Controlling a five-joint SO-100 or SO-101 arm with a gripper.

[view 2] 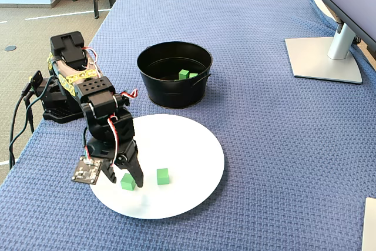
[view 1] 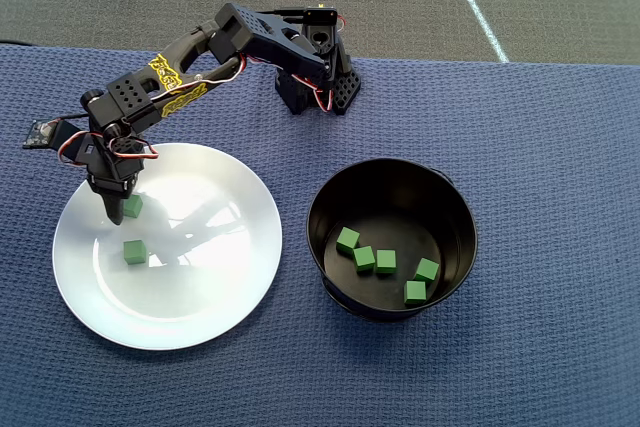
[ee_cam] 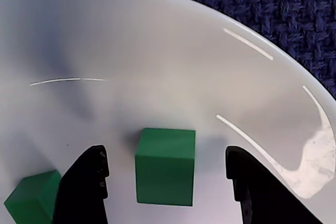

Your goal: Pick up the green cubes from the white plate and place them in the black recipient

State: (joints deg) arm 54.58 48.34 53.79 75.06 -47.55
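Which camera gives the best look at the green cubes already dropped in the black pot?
The overhead view: it looks straight into the black pot, showing five green cubes. The fixed view glimpses two over the rim; the wrist view shows none.

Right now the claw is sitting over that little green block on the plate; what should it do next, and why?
Probably close. In the wrist view the gripper is open, with a green cube standing between its two fingers on the white plate, a gap on each side. Closing should grasp it for the black pot.

Wrist view's bottom edge crops the fingers (ee_cam: 84,192) and left cube (ee_cam: 31,203).
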